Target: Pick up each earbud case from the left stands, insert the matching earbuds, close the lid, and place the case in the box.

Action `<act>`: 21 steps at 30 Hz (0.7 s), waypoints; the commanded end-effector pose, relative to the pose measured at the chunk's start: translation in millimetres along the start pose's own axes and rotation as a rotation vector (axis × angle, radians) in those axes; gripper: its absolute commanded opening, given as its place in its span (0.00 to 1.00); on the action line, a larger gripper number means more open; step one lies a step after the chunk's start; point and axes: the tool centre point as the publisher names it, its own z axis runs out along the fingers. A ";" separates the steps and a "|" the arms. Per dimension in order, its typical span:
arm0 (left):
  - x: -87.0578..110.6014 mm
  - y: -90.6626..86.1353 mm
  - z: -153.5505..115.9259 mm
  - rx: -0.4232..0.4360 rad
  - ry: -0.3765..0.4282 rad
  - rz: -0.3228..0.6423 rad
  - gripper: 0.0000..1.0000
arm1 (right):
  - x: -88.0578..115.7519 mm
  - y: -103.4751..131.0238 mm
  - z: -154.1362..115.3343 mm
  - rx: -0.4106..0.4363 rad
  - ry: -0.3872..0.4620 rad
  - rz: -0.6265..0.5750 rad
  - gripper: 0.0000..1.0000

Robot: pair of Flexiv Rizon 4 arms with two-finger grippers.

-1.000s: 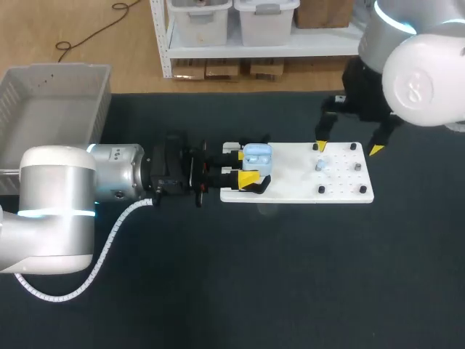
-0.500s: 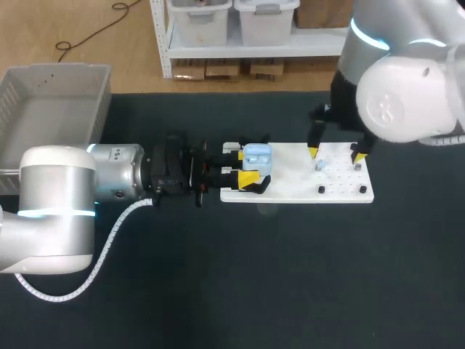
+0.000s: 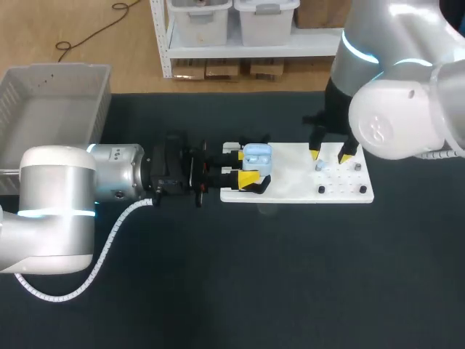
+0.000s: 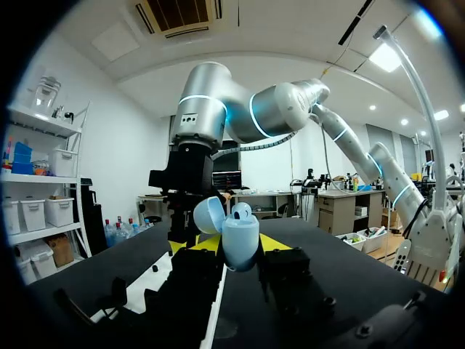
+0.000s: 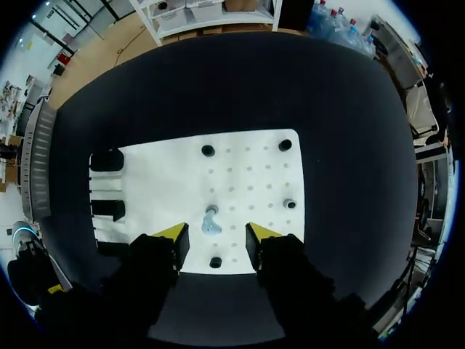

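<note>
R gripper [image 3: 332, 154] has come over the earbud [image 5: 211, 222], jaws apart. L gripper [image 3: 245, 166] clamps the open earbud case [image 3: 256, 155]. Next: lower, pinch earbud gently.

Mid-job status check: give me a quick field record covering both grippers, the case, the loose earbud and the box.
left gripper: shut on earbud case, at the white board's left end
earbud case: light blue, lid open, one earbud showing inside
right gripper: open, above the white board
loose earbud: lying on the board between the right fingertips, untouched
box: grey, table's far left, no case seen inside
</note>
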 end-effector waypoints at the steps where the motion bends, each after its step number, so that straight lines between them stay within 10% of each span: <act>1: 0.2 -1.5 0.0 -0.006 -0.001 0.003 0.00 | 8.4 -0.5 4.9 0.015 -0.080 0.009 0.47; 10: 0.2 -1.5 0.0 -0.006 -0.001 0.003 0.00 | 10.5 1.7 6.7 0.007 -0.109 0.002 0.56; 21: 0.2 -1.5 0.0 -0.006 -0.001 0.003 0.00 | 7.3 0.3 14.6 -0.006 -0.104 0.007 0.45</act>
